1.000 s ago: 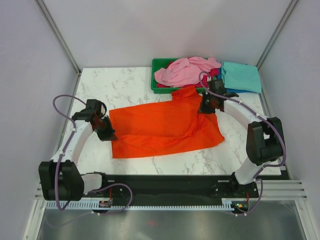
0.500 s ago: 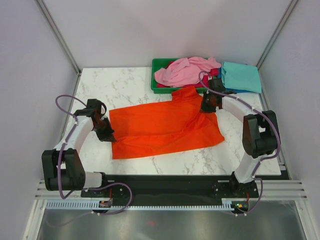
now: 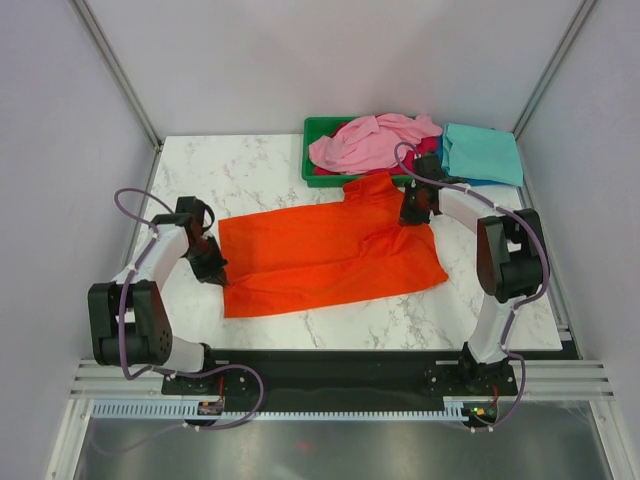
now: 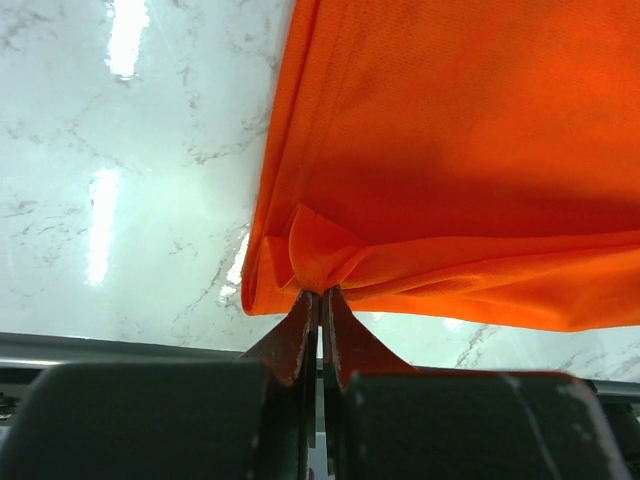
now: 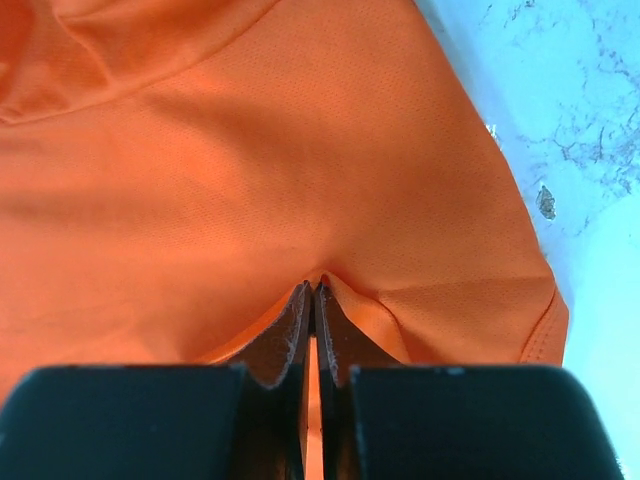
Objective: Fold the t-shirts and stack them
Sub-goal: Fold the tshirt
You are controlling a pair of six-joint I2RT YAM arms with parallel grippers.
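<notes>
The bright orange t-shirt (image 3: 320, 250) lies spread across the middle of the marble table. My left gripper (image 3: 212, 264) is shut on a pinch of its left edge (image 4: 318, 250). My right gripper (image 3: 415, 212) is shut on a fold of its right upper part (image 5: 330, 200), near the sleeve. A light pink shirt (image 3: 372, 140) lies heaped on the green tray (image 3: 318, 130), with a magenta one (image 3: 428, 146) showing under it. A teal shirt (image 3: 482, 152) lies folded at the back right, with a blue one (image 3: 490, 183) showing beneath its front edge.
The green tray stands at the back centre, just behind the orange shirt's sleeve. White walls close in the table on three sides. Bare marble (image 3: 230, 175) shows at the back left and along the front edge (image 3: 400, 320).
Both arms have drawn their elbows in while the grippers stay pinched on the orange shirt. The shirt's outline is nearly unchanged.
</notes>
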